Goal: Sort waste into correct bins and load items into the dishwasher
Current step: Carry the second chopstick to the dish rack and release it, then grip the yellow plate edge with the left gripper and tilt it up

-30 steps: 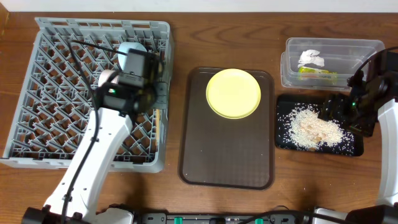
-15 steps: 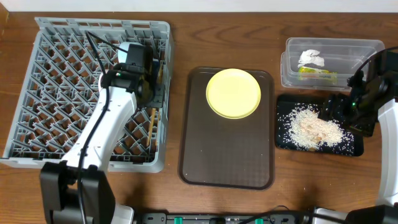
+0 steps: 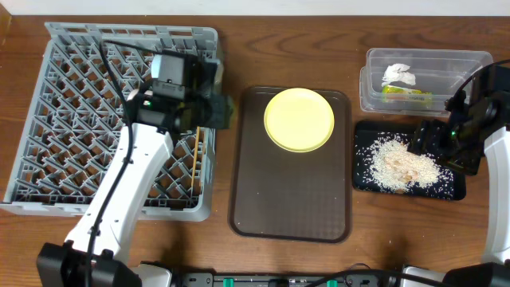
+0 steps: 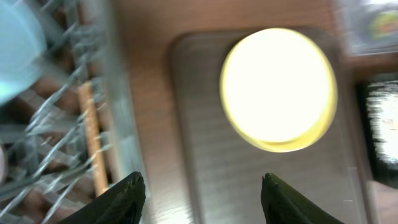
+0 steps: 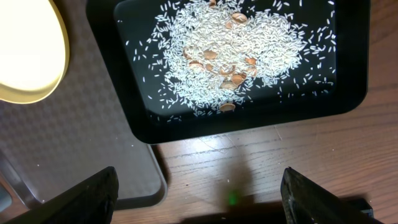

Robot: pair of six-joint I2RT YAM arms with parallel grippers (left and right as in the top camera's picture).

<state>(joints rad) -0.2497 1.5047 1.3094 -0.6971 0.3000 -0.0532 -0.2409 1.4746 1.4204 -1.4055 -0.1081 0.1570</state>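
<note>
My left gripper (image 3: 218, 110) hangs over the strip of bare wood between the dish rack (image 3: 131, 32) and the brown serving tray (image 3: 291, 199). Its fingers are spread wide with nothing between them, as the left wrist view (image 4: 202, 199) confirms despite the blur. The grey rack fills the left end of the desk, reaching toward the far left corner. The wooden chopsticks (image 3: 197, 159) lie inside it along its right wall, and a pale blue smear at the top left of the wrist view looks like the light blue bowl (image 4: 18, 50), though I can't be sure. The yellow plate (image 3: 299, 119) sits on the far half of the serving tray, mid-desk. At the far right corner the clear tub (image 3: 478, 60) holds the white tissue (image 3: 398, 74) and the green-and-orange wrapper (image 3: 406, 93). Just in front of it, by the right edge, the black tray (image 3: 362, 179) carries a heap of rice (image 3: 394, 163) mixed with brownish bits. My right gripper (image 3: 426, 139) hovers over that tray's right side, fingers parted and empty in its own camera (image 5: 205, 199).
</note>
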